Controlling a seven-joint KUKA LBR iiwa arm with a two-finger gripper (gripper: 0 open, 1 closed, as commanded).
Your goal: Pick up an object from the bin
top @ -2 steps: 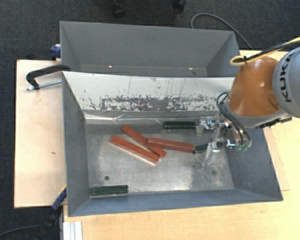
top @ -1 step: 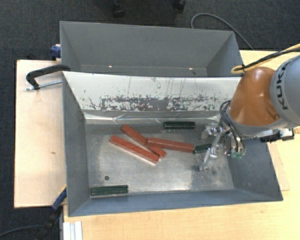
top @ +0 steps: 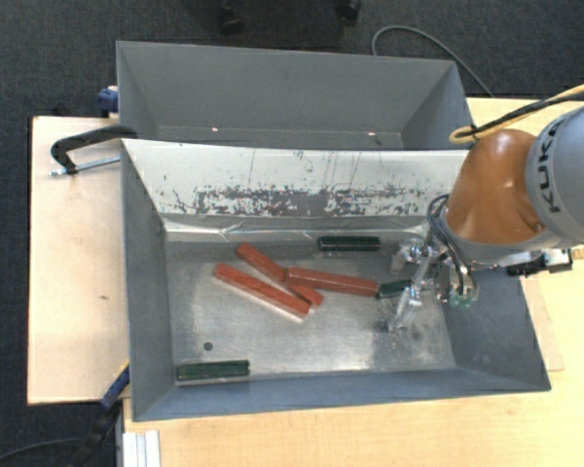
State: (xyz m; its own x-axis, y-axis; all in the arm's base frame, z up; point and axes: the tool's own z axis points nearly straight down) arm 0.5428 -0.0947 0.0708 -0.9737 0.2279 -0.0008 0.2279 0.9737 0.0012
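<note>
My gripper (top: 406, 309) hangs low over the right side of the bin floor, close to the right wall. Just to its left a small dark green piece (top: 390, 287) lies at the right end of a red-brown bar (top: 333, 282). Whether the gripper touches that piece I cannot tell. Further left lie a longer red-brown bar (top: 262, 292) and a shorter one (top: 275, 264), both slanted, with the shorter one passing under the left end of the first bar.
A dark green bar (top: 348, 244) lies against the back wall. Another dark green bar (top: 212, 370) sits in the front left corner, with a small dark dot (top: 207, 347) just above it. The arm's orange cover overhangs the right wall.
</note>
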